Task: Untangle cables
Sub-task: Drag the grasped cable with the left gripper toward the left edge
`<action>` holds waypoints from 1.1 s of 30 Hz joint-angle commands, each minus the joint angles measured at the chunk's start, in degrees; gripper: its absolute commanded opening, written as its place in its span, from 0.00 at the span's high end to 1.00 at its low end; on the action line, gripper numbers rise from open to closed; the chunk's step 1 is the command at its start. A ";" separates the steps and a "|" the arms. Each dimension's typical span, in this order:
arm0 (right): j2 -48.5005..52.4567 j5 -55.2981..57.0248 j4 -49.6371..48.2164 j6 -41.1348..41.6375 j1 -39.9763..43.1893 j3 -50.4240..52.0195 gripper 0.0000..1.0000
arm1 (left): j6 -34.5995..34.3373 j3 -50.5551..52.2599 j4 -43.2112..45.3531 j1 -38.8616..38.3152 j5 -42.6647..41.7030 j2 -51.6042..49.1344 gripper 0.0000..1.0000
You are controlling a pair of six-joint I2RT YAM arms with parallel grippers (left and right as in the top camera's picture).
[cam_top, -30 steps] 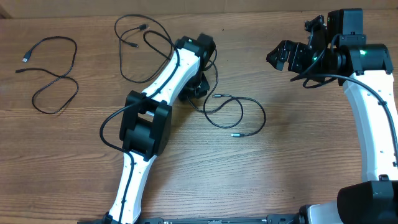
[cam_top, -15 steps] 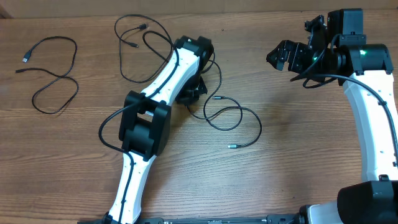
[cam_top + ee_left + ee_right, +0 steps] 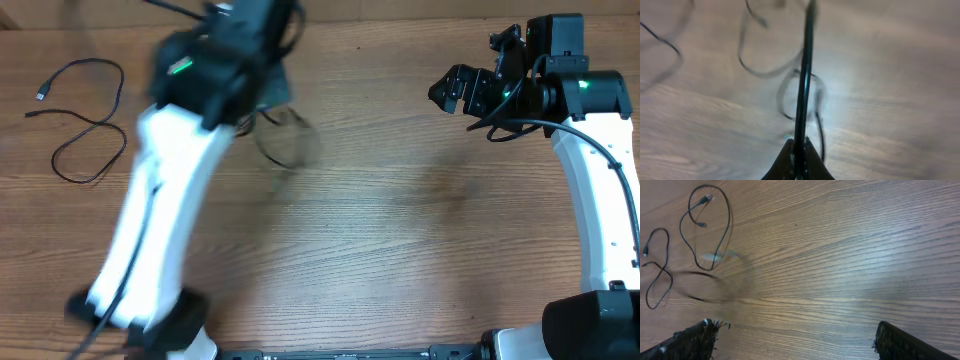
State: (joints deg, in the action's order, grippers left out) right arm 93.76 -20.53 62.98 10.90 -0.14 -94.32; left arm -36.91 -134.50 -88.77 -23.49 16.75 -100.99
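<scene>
Cable (image 3: 805,75) pinched in left claw (image 3: 799,152); another cable (image 3: 85,120) far left on table (image 3: 400,250); right claw (image 3: 792,340) gaping.

Item 1: table (image 3: 400,250). Brown wood-grain top that fills the overhead view from edge to edge. The grain runs from 9 o'clock to 3 o'clock. Low-gloss finish, with a soft pale sheen towards 3 o'clock in the right wrist view.

Item 2: speck (image 3: 358,47). Tiny and dark, on the tabletop towards 12 o'clock in the overhead view. Too small to identify.
</scene>
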 commanded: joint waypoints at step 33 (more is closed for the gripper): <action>-0.31 0.37 -0.35 0.22 -0.22 0.22 0.00 | 0.46 -0.61 -5.53 51.41 3.15 15.67 0.96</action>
State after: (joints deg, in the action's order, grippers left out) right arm 93.76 -20.53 62.98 10.90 -0.14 -94.32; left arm -35.86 -134.93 -94.43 25.50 19.31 -83.22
